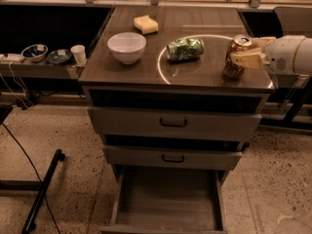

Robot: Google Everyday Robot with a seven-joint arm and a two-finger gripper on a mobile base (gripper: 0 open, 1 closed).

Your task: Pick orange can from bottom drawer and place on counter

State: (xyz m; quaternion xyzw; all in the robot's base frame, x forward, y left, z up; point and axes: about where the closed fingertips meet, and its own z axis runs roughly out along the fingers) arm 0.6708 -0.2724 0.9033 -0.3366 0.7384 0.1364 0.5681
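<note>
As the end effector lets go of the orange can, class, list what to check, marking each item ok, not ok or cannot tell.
1. Orange can upright: ok.
2. End effector opening around orange can, at the counter's right side: ok.
3. Can base inside the counter edge: ok, though close.
4. Base touching counter: cannot tell.
5. Green can apart from it: ok.

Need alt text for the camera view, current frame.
The robot's white gripper reaches in from the right, opening around an upright orange-brown drink can at the right edge of a dark brown wooden counter. Also on it: a green can lying on its side, a white bowl and a yellow sponge. Below, the grey-brown bottom drawer is pulled open.
</note>
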